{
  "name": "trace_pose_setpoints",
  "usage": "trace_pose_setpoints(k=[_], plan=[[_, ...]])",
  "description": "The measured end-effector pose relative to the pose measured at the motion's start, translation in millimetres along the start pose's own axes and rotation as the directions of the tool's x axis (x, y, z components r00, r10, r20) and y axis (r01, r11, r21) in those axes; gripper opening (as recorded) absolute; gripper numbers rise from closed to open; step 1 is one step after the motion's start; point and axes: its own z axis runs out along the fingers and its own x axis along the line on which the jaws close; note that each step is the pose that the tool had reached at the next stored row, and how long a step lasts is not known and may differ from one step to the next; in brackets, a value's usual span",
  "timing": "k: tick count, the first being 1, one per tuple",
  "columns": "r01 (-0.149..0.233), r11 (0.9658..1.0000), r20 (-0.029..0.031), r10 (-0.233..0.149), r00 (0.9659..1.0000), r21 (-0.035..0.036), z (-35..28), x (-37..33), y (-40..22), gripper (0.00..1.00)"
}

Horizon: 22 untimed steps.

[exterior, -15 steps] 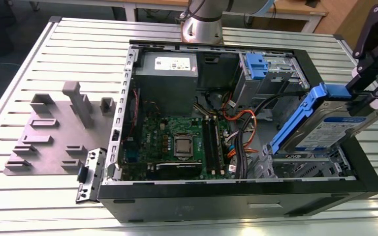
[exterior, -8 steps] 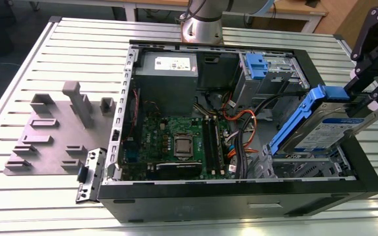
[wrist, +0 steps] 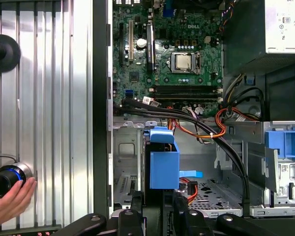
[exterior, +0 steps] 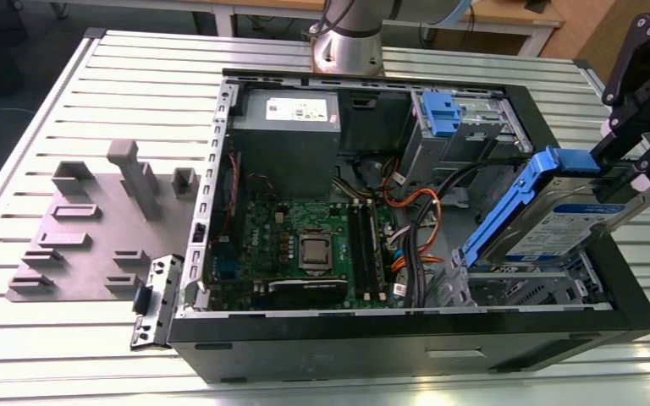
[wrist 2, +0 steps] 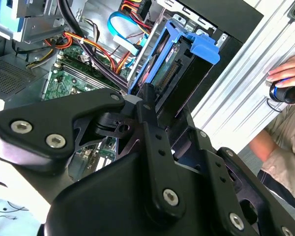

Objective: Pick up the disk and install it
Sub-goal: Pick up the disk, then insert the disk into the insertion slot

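The disk, a silver drive with a white-and-blue label in a blue carrier frame, hangs tilted over the open computer case at the exterior view's right. Its lower end dips toward the grey metal drive bay in the case's near right corner. My black gripper is shut on the disk's upper end, beside the blue end tab. The blue carrier shows edge-on in both wrist views, just ahead of my gripper. The carrier and my fingers hide the drive's face there.
Inside the case lie the green motherboard, the grey power-supply box, a second blue-tabbed caddy in its cage and loose cables. A grey fixture plate sits on the slatted table. A person's hand rests on a knob.
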Motion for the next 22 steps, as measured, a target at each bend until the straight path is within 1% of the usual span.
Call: trace_pose_setpoints(k=[4, 7, 22], plan=[[-0.001, 1.0000, 0.0001, 0.001, 1.0000, 0.0000, 0.0, 0.0, 0.0, 0.35], [-0.011, 0.9999, 0.0002, 0.011, 0.9999, 0.0004, 0.0, 0.0, 0.0, 0.35], [-0.012, 0.9999, 0.0004, 0.012, 0.9999, 0.0005, 0.7, -0.8, 1.4, 0.35]])
